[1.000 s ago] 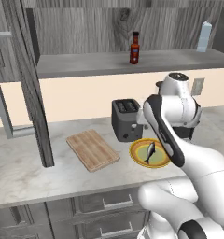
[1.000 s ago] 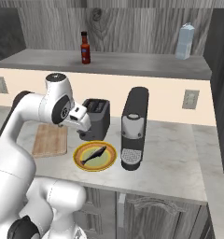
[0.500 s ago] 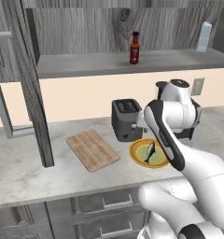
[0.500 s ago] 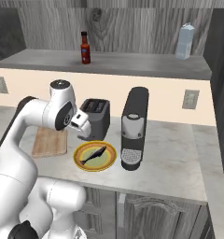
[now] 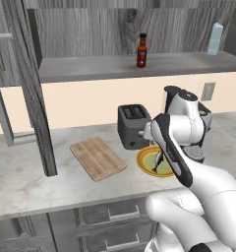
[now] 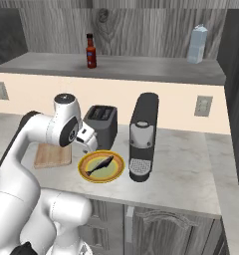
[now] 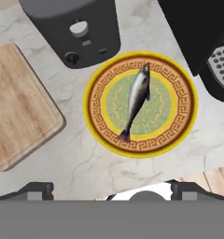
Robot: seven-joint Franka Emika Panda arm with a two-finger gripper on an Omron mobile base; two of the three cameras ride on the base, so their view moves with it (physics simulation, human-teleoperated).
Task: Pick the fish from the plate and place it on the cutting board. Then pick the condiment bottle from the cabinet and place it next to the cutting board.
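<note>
— Where's the fish [image 7: 136, 99] sitting?

— Flat on the plate [image 7: 101, 123], across its greenish middle. The hand view shows its whole length, head up near the coffee machine [image 6: 143, 137] side, tail trailing toward the near rim. In the right base view it lies slantwise, head to the far right, tail to the near left. In the left base view the arm hides part of it.

— And the gripper [image 6: 88, 140]?

— It hangs over the plate's left edge, just in front of the toaster [image 6: 102, 126]. Its fingers stand wide apart.

— The board?

— The cutting board [image 5: 97, 157] lies bare, left of the toaster, long side running near-right to far-left.

— The bottle?

— The condiment bottle [image 5: 141, 51] stands upright on the cabinet [image 5: 115, 66] shelf, well left of a pale bottle [image 6: 196, 45]. Its dark label is too small to read.
</note>
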